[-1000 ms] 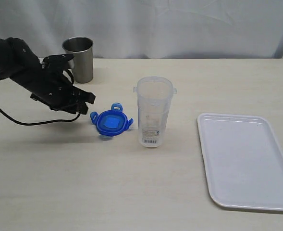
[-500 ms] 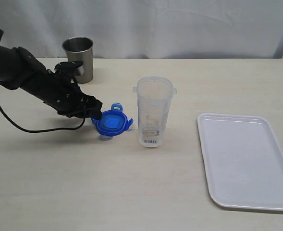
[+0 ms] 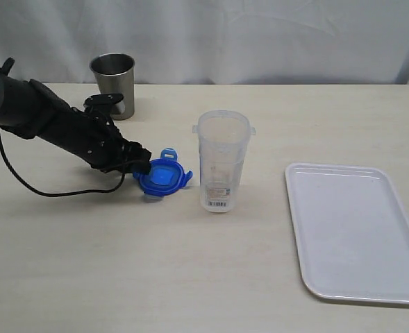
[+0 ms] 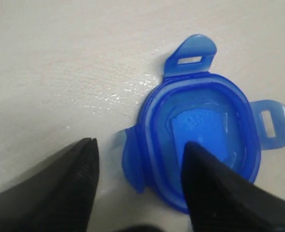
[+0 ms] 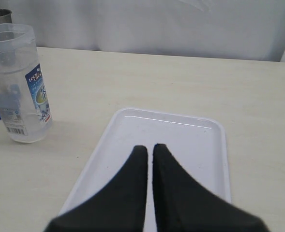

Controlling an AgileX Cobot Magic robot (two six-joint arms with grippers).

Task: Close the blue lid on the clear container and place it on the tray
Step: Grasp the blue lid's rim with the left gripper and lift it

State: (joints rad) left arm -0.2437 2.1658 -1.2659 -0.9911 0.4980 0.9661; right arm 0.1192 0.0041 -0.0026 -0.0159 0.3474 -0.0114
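The blue lid lies flat on the desk, a little left of centre in the exterior view, its snap flaps splayed outward. In the left wrist view three of the flaps show, and a darker blue rectangle sits at the lid's middle. Just to its right, with a sliver of desk between them, the clear container stands upright with its mouth uncovered and a barcode label near its base; the right wrist view also shows a printed label on its side. The left claw comes in low from the left edge of the frame on a black arm and meets the lid's left side. Its jaws stand apart and straddle the lid's rim, one finger over the lid's inner recess and the other over bare desk just outside a flap (whether either finger actually touches the plastic cannot be told). The tray lies flat in the lower right of the exterior view, well apart from the container. The right claw does not show in the exterior view; its own camera shows it closed, fingers pressed together with nothing between them, above the tray. A steel cup stands at the upper left, near the desk's far edge, in front of a white curtain.
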